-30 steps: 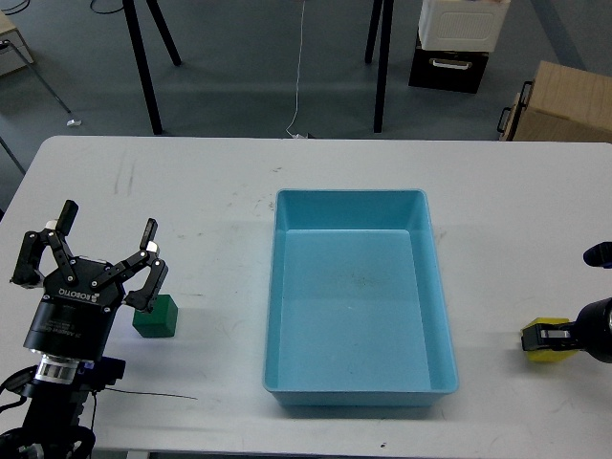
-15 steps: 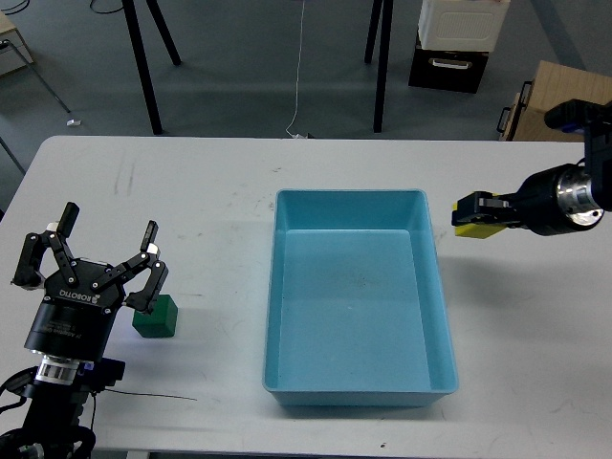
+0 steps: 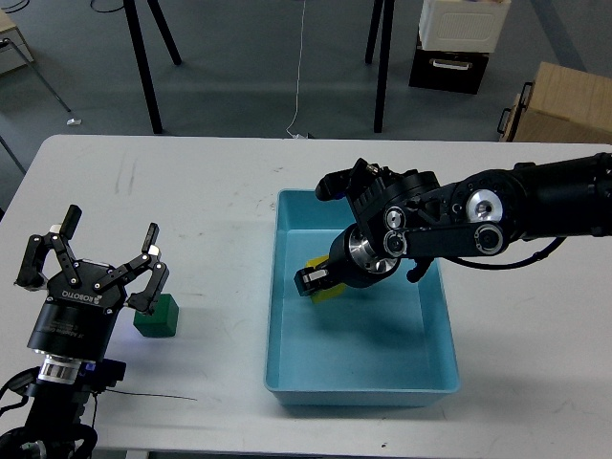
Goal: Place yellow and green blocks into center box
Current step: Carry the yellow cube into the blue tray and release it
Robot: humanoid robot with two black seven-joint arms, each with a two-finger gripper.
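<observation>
The blue center box (image 3: pixel 435 363) lies in the middle of the white table. My right gripper (image 3: pixel 316 280) reaches in from the right over the box's left part and is shut on the yellow block (image 3: pixel 323 276), held above the box floor. The green block (image 3: pixel 157 316) sits on the table at the left. My left gripper (image 3: pixel 94 266) is open, fingers spread, just left of and above the green block, with the fingers well above its top.
A thin black cable (image 3: pixel 158 394) lies on the table near the front left edge. Beyond the table's far edge stand black stand legs (image 3: pixel 143 67), a cardboard box (image 3: pixel 559 105) and a white container (image 3: pixel 462 24).
My right arm swung left with the yellow block, from the table's right side to above the inside of the blue box. The left gripper and the green block stayed put.
</observation>
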